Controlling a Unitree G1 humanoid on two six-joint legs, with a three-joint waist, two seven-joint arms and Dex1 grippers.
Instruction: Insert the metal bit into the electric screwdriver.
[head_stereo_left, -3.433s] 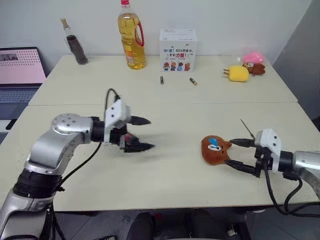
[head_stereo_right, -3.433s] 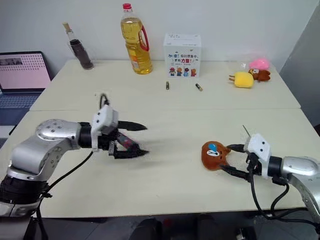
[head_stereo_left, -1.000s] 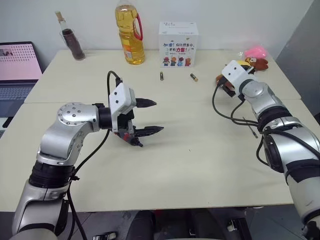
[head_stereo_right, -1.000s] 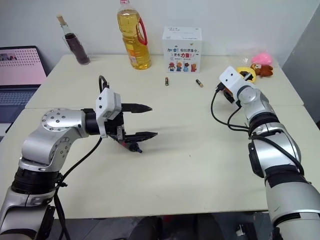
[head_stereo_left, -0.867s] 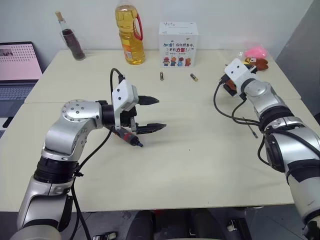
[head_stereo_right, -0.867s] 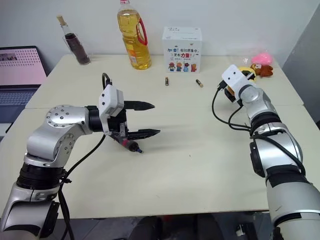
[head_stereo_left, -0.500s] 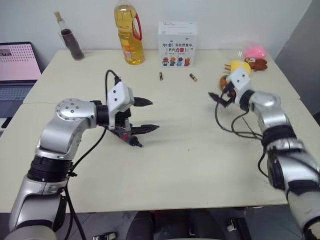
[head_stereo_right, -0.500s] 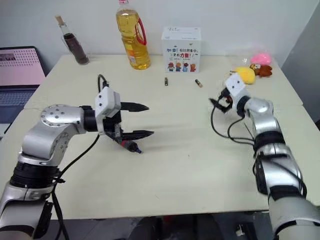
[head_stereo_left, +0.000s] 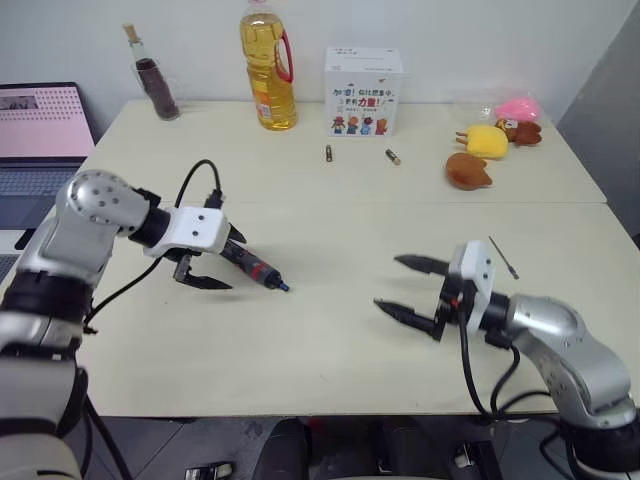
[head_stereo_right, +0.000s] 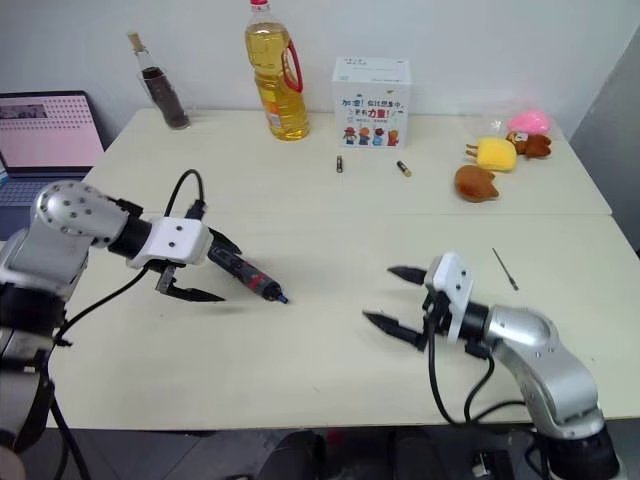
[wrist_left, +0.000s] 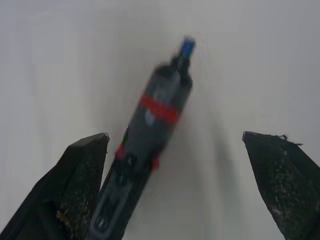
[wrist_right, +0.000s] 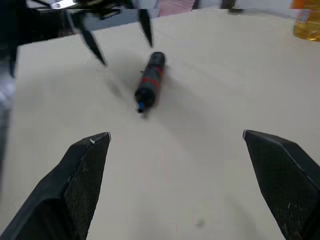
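While both tools stand spread and empty, the electric screwdriver (head_stereo_left: 252, 268) lies on the worktop (head_stereo_left: 330, 340) under the left tool (head_stereo_left: 209, 260); the metal bit (head_stereo_left: 503, 257) lies beyond the right tool (head_stereo_left: 410, 288); probably stiff, light and slippery, it wants a mid-shaft pinch.
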